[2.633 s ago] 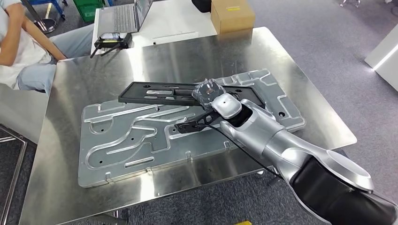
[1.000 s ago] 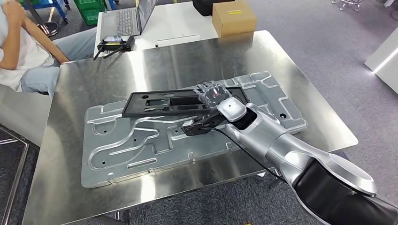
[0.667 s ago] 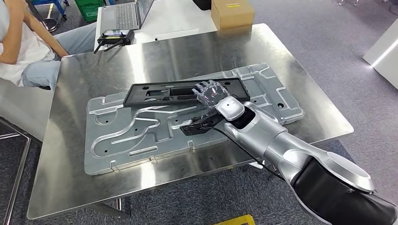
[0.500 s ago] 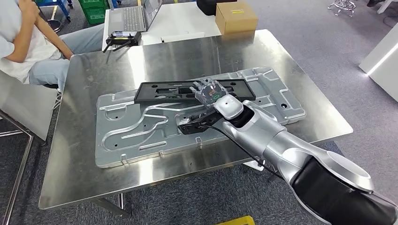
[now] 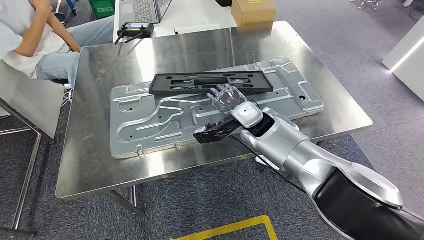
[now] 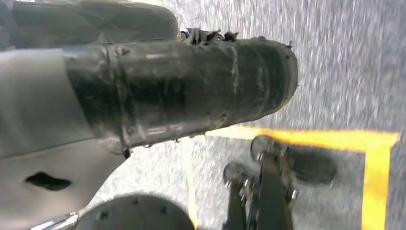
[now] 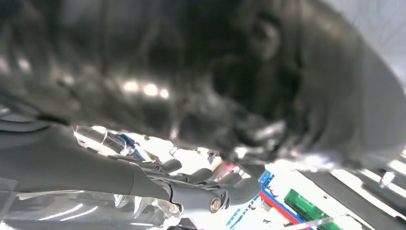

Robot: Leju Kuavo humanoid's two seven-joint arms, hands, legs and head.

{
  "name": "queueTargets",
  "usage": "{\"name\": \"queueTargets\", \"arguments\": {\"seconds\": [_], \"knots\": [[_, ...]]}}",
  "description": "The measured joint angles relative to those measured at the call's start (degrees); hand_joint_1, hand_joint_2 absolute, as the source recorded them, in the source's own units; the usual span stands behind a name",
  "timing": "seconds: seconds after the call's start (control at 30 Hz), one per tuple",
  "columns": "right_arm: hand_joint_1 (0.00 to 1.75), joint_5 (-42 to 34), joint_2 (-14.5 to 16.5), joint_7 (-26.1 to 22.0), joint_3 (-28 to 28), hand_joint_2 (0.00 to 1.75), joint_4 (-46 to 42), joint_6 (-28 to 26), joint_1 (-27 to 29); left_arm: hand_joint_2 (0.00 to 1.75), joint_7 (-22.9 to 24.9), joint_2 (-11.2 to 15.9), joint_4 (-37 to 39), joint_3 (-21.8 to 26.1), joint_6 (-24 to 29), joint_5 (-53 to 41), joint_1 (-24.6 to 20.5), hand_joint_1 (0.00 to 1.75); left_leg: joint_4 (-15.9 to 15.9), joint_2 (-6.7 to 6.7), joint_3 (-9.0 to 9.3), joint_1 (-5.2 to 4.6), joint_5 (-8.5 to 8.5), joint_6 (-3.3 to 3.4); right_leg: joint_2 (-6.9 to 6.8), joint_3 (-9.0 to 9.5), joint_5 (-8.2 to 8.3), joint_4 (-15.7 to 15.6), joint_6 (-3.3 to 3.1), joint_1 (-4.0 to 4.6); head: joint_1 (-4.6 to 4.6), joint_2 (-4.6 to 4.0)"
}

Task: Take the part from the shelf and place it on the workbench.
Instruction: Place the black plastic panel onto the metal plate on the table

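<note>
Released since earlier, the black part (image 5: 211, 82) lies flat on the bench (image 5: 100, 165); right hand (image 5: 226, 98) hovers beside it, fingers spread, holding nothing.

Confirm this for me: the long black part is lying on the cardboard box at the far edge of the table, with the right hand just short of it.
Not right. In the head view the black part lies on the large grey metal plate on the steel table. The cardboard box sits apart at the far edge. The right hand is just short of it.
</note>
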Motion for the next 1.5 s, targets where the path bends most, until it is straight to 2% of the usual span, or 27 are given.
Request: {"name": "queueTargets", "arguments": {"seconds": [0.07, 0.13, 0.17, 0.2, 0.23, 0.27, 0.33, 0.4, 0.5, 0.53, 0.6, 0.67, 0.7, 0.73, 0.77, 0.83, 0.9, 0.97, 1.03, 1.1, 1.17, 1.2, 1.23, 1.3, 1.37, 1.4, 1.5], "knots": [[0.0, 0.0, 0.08, -0.04, 0.0, 0.0, -0.01, -0.04, 0.13, 0.0, 0.15, 0.08, 0.02, 0.0, 0.05, 0.01, 0.09, 0.0, 3.65, -0.2, -1.47, 0.1, -3.63, -0.78, -0.23, -0.63, 1.46, -0.9, -0.15, -0.65, -0.13, -0.01], [0.0, 0.0, 0.17, -0.09, 0.0, 0.0, -0.02, -0.07, 0.23, 0.0, 0.21, 0.02, 0.02, 0.0, 0.07, 0.01, 0.13, 0.0, 10.58, -0.23, -3.47, 0.65, -8.3, -1.6, -0.26, -1.97, 2.41, -0.73, -0.04, -0.9, -0.27, -0.01], [0.0, 0.0, 0.18, -0.1, 0.0, 0.0, -0.02, -0.08, 0.35, 0.0, 0.21, 0.02, 0.02, 0.0, 0.08, 0.01, 0.13, 0.0, 13.47, -0.21, -4.04, 0.97, -9.39, -2.01, -0.28, -2.76, 2.76, -0.43, 0.24, -1.1, -0.28, -0.01], [0.0, 0.0, 0.19, -0.12, 0.0, 0.0, -0.02, -0.08, 0.49, 0.0, 0.21, 0.03, 0.02, 0.0, 0.09, 0.01, 0.13, 0.0, 14.85, -0.19, -3.84, 1.28, -9.35, -2.46, -0.31, -3.59, 3.07, -0.04, 0.53, -1.38, -0.27, -0.01], [0.0, 0.0, 0.19, -0.17, 0.0, 0.0, -0.02, -0.08, 0.6, 0.0, 0.21, 0.04, 0.02, 0.0, 0.1, 0.01, 0.14, 0.0, 14.26, -0.17, -2.65, 1.59, -8.37, -2.95, -0.33, -4.47, 3.35, 0.46, 0.87, -1.73, -0.31, -0.01], [0.0, 0.0, 0.2, -0.22, 0.0, 0.0, -0.02, -0.07, 0.67, 0.0, 0.21, 0.05, 0.02, 0.0, 0.11, 0.01, 0.14, 0.0, 11.8, -0.14, -0.5, 1.94, -6.97, -3.45, -0.34, -5.36, 3.58, 1.08, 1.21, -2.11, -0.34, -0.01], [0.0, 0.0, 0.21, -0.29, 0.0, 0.0, -0.02, -0.06, 0.61, 0.0, 0.21, 0.08, 0.02, 0.0, 0.12, 0.06, 0.03, 0.0, 4.88, -0.18, 4.25, 2.27, -6.13, -4.17, -0.35, -7.07, 3.92, 2.54, 1.9, -2.6, -0.5, 0.0], [0.0, 0.05, 0.22, -0.33, 0.0, 0.0, -0.03, -0.04, 0.55, 0.0, 0.22, 0.1, 0.02, 0.0, 0.11, 0.15, -0.08, 0.0, 1.47, -0.32, 6.17, 2.07, -6.87, -3.72, -0.35, -8.08, 4.31, 3.46, 2.67, -2.56, -0.65, 0.01], [0.0, 0.15, 0.22, -0.45, 0.0, 0.0, -0.04, 0.15, 0.63, 0.0, 0.22, 0.11, 0.03, 0.0, 0.12, 0.18, -0.07, 0.0, 1.18, -0.27, 5.58, 2.02, -6.2, -1.81, -0.25, -8.6, 4.65, 3.7, 3.86, -2.56, -0.64, 0.0], [0.0, 0.15, 0.2, -0.46, 0.0, 0.0, -0.04, 0.23, 0.65, 0.0, 0.21, 0.1, 0.02, 0.0, 0.14, 0.18, -0.07, 0.0, 0.97, -0.2, 5.23, 2.1, -5.76, -1.14, -0.15, -9.14, 3.51, 4.74, 4.12, -2.62, -0.5, -0.01], [0.0, 0.15, 0.19, -0.46, 0.0, 0.0, -0.04, 0.34, 0.65, 0.0, 0.04, 0.1, 0.02, 0.0, 0.23, 0.19, -0.08, 0.0, 0.66, -0.09, 4.34, 2.14, -4.87, -0.24, 0.07, -11.1, -0.99, 9.93, 4.44, -2.66, -0.28, -0.01], [0.0, 0.15, 0.18, -0.46, 0.0, 0.0, -0.04, 0.38, 0.74, 0.0, -0.29, 0.1, 0.02, 0.0, 0.3, 0.28, -0.03, 0.0, 0.59, -0.04, 3.34, 2.03, -4.02, 0.03, 0.15, -13.05, -4.76, 16.8, 4.64, -2.64, -0.17, -0.01], [0.0, 0.15, 0.18, -0.46, 0.0, 0.0, -0.04, 0.4, 0.82, 0.0, -0.43, 0.1, 0.02, 0.0, 0.3, 0.34, -0.02, 0.0, 0.6, -0.04, 2.9, 1.98, -3.66, 0.02, 0.16, -13.19, -5.13, 18.64, 4.65, -2.64, -0.17, -0.01], [0.0, 0.15, 0.18, -0.46, 0.0, 0.0, -0.04, 0.43, 0.89, 0.0, -0.48, 0.1, 0.02, 0.0, 0.3, 0.4, -0.01, 0.0, 0.62, -0.07, 2.49, 1.95, -3.32, -0.05, 0.17, -12.24, -4.47, 18.35, 4.57, -2.64, -0.17, -0.01], [0.0, 0.15, 0.18, -0.46, 0.0, 0.0, -0.04, 0.44, 0.92, 0.0, -0.48, 0.1, 0.02, 0.0, 0.31, 0.44, 0.0, 0.0, 0.63, -0.11, 2.19, 1.93, -3.02, -0.17, 0.17, -10.18, -3.2, 15.87, 4.38, -2.63, -0.17, -0.01], [0.0, 0.15, 0.19, -0.46, 0.0, 0.0, -0.08, 0.45, 0.76, 0.0, -0.46, 0.09, 0.02, 0.0, 0.32, 0.47, 0.01, 0.0, 0.64, -0.2, 1.79, 1.87, -2.5, -0.63, 0.17, -4.63, -1.2, 7.78, 3.76, -2.39, -0.18, -0.01], [0.0, 0.14, 0.2, -0.45, 0.0, 0.0, -0.16, 0.44, 0.51, 0.0, -0.39, 0.08, 0.02, 0.0, 0.39, 0.44, 0.02, 0.0, 0.52, -0.21, 1.71, 1.86, -1.98, -1.32, 0.17, -1.82, -0.7, 3.02, 3.21, -1.91, -0.14, -0.01], [0.0, 0.13, 0.18, -0.45, 0.0, 0.0, -0.21, 0.48, 0.41, 0.0, -0.32, 0.08, 0.02, 0.0, 0.46, 0.38, 0.02, 0.0, 0.09, -0.2, 1.81, 1.89, -1.38, -2.13, 0.19, -1.87, -0.35, 2.25, 2.72, -1.71, -0.02, 0.0], [0.0, 0.13, 0.16, -0.44, 0.0, 0.0, -0.26, 0.52, 0.37, 0.0, -0.32, 0.09, 0.02, 0.01, 0.48, 0.36, 0.12, 0.0, 0.69, -0.19, 1.31, 1.96, -2.06, -2.71, 0.17, -1.94, 0.46, 1.41, 2.0, -1.99, -0.05, 0.0], [0.0, 0.13, 0.19, -0.44, 0.0, 0.0, -0.34, 0.54, 0.33, 0.0, -0.4, 0.09, 0.02, 0.02, 0.46, 0.34, 0.21, 0.0, 5.47, -0.19, -0.83, 2.02, -5.49, -2.98, 0.14, -2.15, 1.23, 0.83, 1.34, -2.2, -0.3, -0.01], [0.0, 0.13, 0.22, -0.44, 0.0, 0.0, -0.37, 0.57, 0.55, 0.0, -0.64, 0.08, 0.02, 0.02, 0.45, 0.33, 0.21, 0.0, 12.94, -0.19, -3.72, 2.0, -9.15, -3.2, 0.14, -2.56, 1.49, 0.89, 1.08, -2.03, -0.47, -0.01], [0.0, 0.13, 0.23, -0.44, 0.0, 0.0, -0.37, 0.58, 0.74, 0.0, -0.75, 0.09, 0.02, 0.02, 0.45, 0.32, 0.23, 0.0, 15.34, -0.19, -4.48, 1.98, -9.74, -3.27, 0.14, -2.73, 1.53, 1.01, 1.08, -1.93, -0.47, -0.01], [0.0, 0.13, 0.23, -0.44, 0.0, 0.0, -0.37, 0.58, 0.89, 0.0, -0.81, 0.09, 0.02, 0.02, 0.45, 0.32, 0.26, 0.0, 15.54, -0.18, -4.21, 1.96, -9.18, -3.24, 0.15, -2.86, 1.54, 1.18, 1.07, -1.85, -0.48, -0.01], [0.0, 0.12, 0.23, -0.44, 0.0, 0.0, -0.38, 0.58, 0.98, 0.0, -0.82, 0.16, 0.02, 0.03, 0.45, 0.31, 0.3, 0.0, 9.81, -0.18, -0.75, 1.85, -5.86, -2.82, 0.19, -3.01, 1.46, 1.55, 1.15, -1.73, -0.49, -0.01], [0.0, 0.12, 0.23, -0.44, 0.0, 0.0, -0.39, 0.57, 0.92, 0.0, -0.84, 0.35, 0.03, 0.04, 0.45, 0.31, 0.27, 0.0, 2.91, -0.18, 3.33, 1.52, -3.83, -2.03, 0.2, -3.3, 1.35, 1.83, 1.45, -1.55, -0.45, 0.0], [0.0, 0.12, 0.23, -0.44, 0.0, 0.0, -0.42, 0.57, 0.92, 0.0, -0.85, 0.42, 0.03, 0.04, 0.45, 0.31, 0.24, 0.0, 1.02, -0.18, 4.32, 1.34, -3.68, -1.67, 0.19, -3.46, 1.36, 1.93, 1.67, -1.49, -0.45, 0.0], [0.0, 0.09, 0.22, -0.44, 0.0, 0.0, -0.47, 0.57, 0.94, 0.0, -0.87, 0.46, 0.02, 0.05, 0.44, 0.31, 0.18, 0.0, -0.31, -0.1, 4.59, 1.34, -3.78, -0.97, 0.21, -3.75, 1.35, 2.06, 2.4, -1.44, -0.49, 0.0]]}}
